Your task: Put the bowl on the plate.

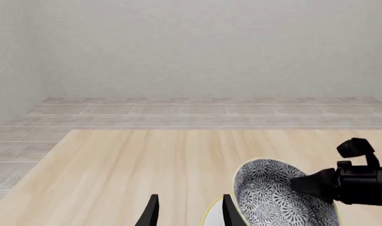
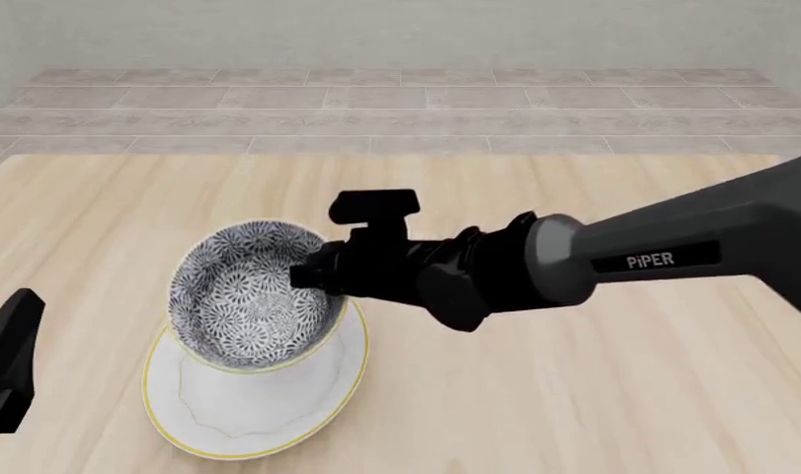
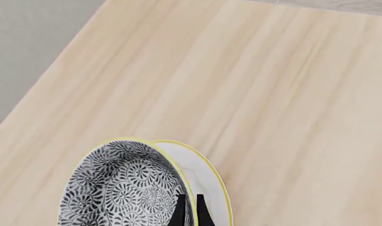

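The patterned bowl (image 2: 249, 296) is tilted over the white plate (image 2: 242, 420), which lies on the table near its front left. My right gripper (image 2: 310, 276) is shut on the bowl's right rim, one finger inside and one outside. The right wrist view shows the fingers (image 3: 180, 207) pinching the rim of the bowl (image 3: 121, 188), with the plate (image 3: 209, 183) just behind it. I cannot tell whether the bowl's base touches the plate. My left gripper (image 1: 189, 212) is open and holds nothing, close to the left of the plate (image 1: 211, 215) and the bowl (image 1: 272, 197).
The light wooden table (image 2: 611, 395) ends at a tiled floor (image 2: 400, 109) and a pale wall beyond. The right arm (image 2: 664, 257) stretches across the table from the right. Part of the left arm (image 2: 5, 365) shows at the front left edge.
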{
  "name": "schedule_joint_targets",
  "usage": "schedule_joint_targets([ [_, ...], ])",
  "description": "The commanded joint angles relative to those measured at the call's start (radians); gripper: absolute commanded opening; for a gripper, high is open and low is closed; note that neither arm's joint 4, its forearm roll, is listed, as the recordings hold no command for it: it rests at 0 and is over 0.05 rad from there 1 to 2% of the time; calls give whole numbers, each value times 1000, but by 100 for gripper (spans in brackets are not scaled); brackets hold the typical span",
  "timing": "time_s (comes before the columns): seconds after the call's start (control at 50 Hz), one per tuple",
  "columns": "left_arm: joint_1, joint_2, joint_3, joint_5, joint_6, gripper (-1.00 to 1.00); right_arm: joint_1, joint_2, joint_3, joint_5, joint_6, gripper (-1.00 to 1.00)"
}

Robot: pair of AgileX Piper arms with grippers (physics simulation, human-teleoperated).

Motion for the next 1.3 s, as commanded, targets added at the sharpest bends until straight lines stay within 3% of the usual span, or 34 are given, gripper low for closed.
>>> schedule_joint_targets([
  [0.02, 0, 0, 0, 0, 0, 100, 4, 10, -4, -10, 12, -100],
  [1.3, 0, 0, 0, 0, 0, 100, 22, 69, 16, -54, 38, -100],
])
